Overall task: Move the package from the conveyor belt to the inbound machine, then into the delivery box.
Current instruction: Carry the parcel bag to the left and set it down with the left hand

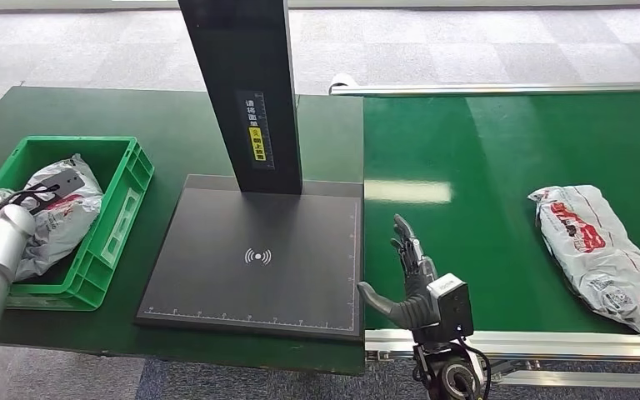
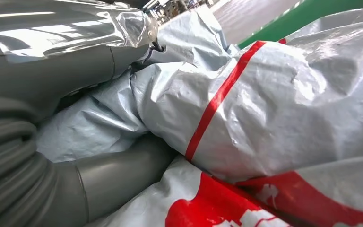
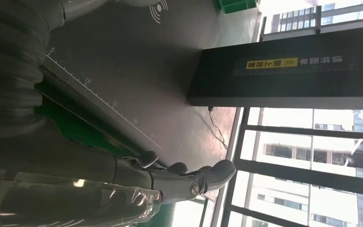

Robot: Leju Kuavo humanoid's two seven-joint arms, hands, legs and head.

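On the green conveyor belt, at the right of the head view, lies the package still to be moved: a grey-white plastic mailer with red print, crumpled and slumped flat, well apart from the right hand, which hovers near the belt's left edge beside the inbound machine with its fingers spread and nothing in them. Judged by its wrinkles and sag, the bag looks soft, light and slick, likely to fold or slide under a shallow pinch, so a wrap around its thick middle seems safer than a tug at a loose end. At the far left, the green delivery box already holds a similar mailer, and the left arm reaches into that box, its hand hidden behind the silver forearm. From the left wrist view, the left hand lies against glossy, creased film of the mailer, a thick grey thumb on one side and a grey finger beneath, but whether it is gripping or merely resting cannot be told. From the right wrist view, the right hand's fingers extend loosely apart over the belt's edge, with the machine's dark scale plate and its upright column beyond.
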